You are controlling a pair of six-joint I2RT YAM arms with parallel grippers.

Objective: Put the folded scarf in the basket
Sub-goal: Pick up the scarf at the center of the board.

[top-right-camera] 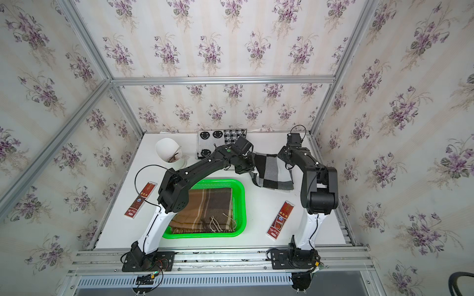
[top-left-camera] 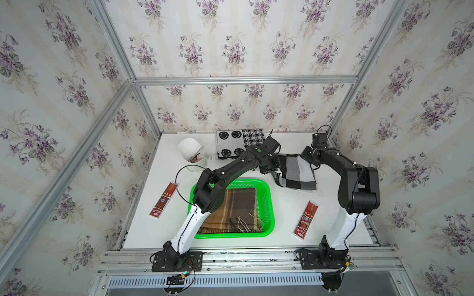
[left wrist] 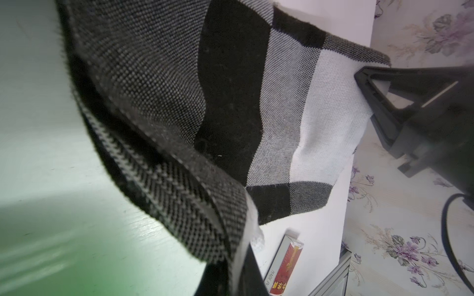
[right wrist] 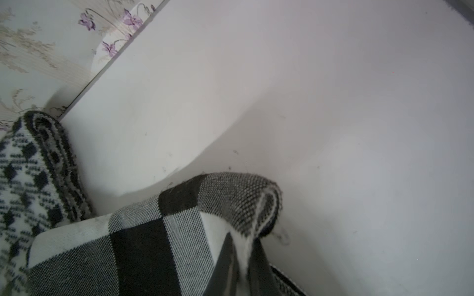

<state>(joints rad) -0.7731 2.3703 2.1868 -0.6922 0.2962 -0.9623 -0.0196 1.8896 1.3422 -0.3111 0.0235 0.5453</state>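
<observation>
Checked scarf (top-left-camera: pixel 297 171) hanging partly raised off table (top-left-camera: pixel 295 217), just beyond basket (top-left-camera: pixel 269 202), sagging between two grips. Left fingers (left wrist: pixel 250 274) clamping together on one folded edge. Right fingers (right wrist: pixel 223 266) pinching together on opposite corner. Brown scarf (top-left-camera: pixel 238 207) lying inside basket.

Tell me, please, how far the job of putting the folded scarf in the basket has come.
Done: a brown plaid scarf lies folded inside the green basket. In hand: the left gripper and the right gripper are both shut on the black-and-white check scarf, which is beyond the basket, not over it. Left: carry it over the basket and release it. A smiley-pattern scarf lies at the back.
</observation>
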